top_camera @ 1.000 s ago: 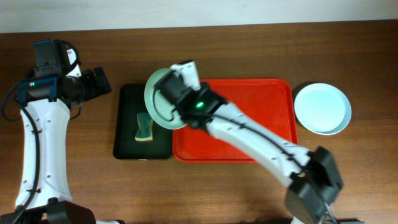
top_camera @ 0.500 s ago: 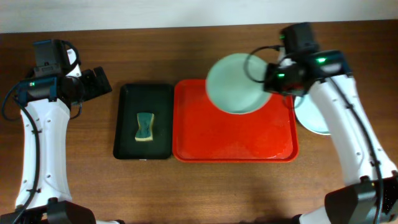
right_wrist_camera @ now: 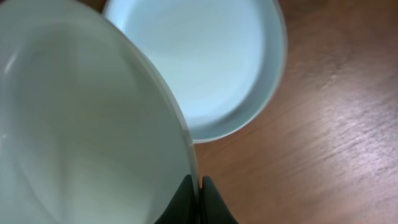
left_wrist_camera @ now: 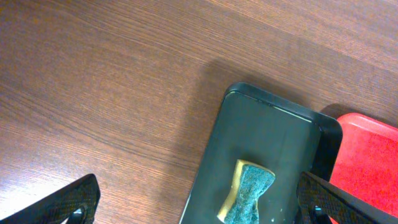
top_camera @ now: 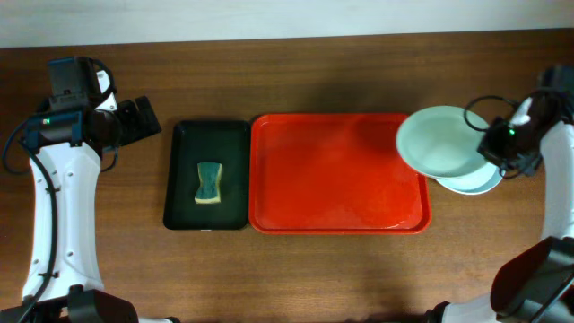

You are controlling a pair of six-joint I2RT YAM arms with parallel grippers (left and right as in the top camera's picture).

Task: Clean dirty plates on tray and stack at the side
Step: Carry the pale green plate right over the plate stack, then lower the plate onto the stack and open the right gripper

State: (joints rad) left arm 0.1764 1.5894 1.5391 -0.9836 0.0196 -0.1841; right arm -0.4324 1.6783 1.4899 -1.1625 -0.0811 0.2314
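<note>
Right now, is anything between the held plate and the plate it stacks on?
Nothing visible. The right gripper pinches the held plate by its rim. It hangs partly over the lower plate, which lies on the table beside the tray, with nothing between them.

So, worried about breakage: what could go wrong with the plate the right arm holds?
The right gripper pinches the held plate only at its rim; it could slip. It hangs off-centre over the plate on the table, partly above the red tray; released here, it might land askew.

tray (top_camera: 341, 215) — red | plates (top_camera: 435, 144) — pale mint | sponge (top_camera: 209, 182) green-yellow
</note>
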